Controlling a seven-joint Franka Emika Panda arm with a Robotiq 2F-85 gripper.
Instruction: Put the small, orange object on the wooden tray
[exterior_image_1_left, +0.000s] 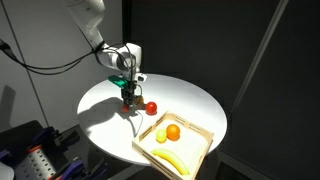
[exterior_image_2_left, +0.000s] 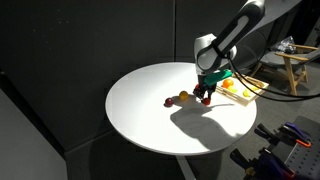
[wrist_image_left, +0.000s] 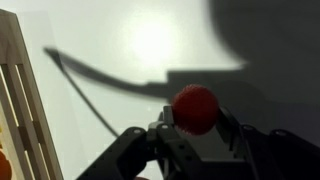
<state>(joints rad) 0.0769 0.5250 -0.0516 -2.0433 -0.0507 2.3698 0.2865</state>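
Between the fingertips of the hand (exterior_image_1_left: 130, 99), whose jaws grip it, the small, red object (exterior_image_1_left: 151, 107) hangs above the white desk (exterior_image_1_left: 190, 100). Farther beyond it, the wooden tray (exterior_image_1_left: 193, 146) carries a larger orange (exterior_image_1_left: 173, 131) and a banana (exterior_image_1_left: 170, 160).

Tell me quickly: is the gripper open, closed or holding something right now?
Gripper: holding something; the small, red object is between its jaws, above the table.

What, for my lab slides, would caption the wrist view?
Small red ball above the white table, held between the fingers, wooden tray edge at left.
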